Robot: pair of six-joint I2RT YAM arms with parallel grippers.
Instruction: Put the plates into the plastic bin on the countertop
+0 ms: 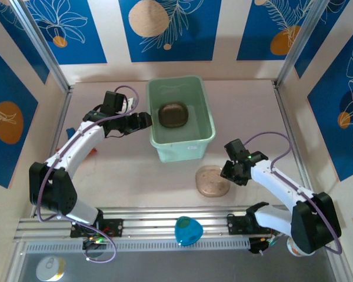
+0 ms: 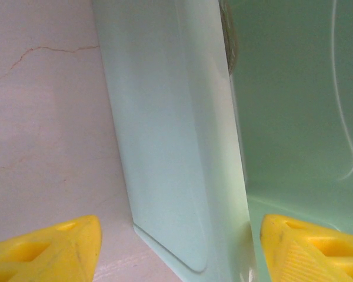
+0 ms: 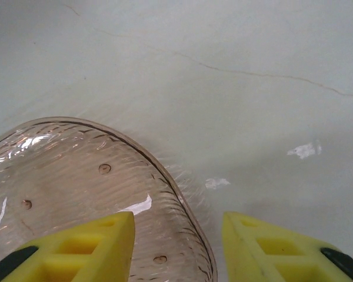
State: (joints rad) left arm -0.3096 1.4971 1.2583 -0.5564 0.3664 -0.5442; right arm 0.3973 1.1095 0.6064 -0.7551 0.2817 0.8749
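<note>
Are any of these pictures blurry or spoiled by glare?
Right wrist view: white glints of light on the clear plate and on the table beside it, yet the plate's ridges stay sharp. Left wrist view: the green bin is so close that its wall looks soft and nearly featureless. Top view: even light, faint shadows, everything fairly sharp.

The countertop [image 1: 135, 170] bears the plastic bin [image 1: 182, 147] and one plate [image 1: 212, 181].

White left arm [image 1: 76, 144] and right arm [image 1: 279, 182], black joints, purple cables [image 1: 38, 202], yellow hollow-cored fingers [image 3: 88, 247], green indicator light [image 1: 245, 157].
</note>
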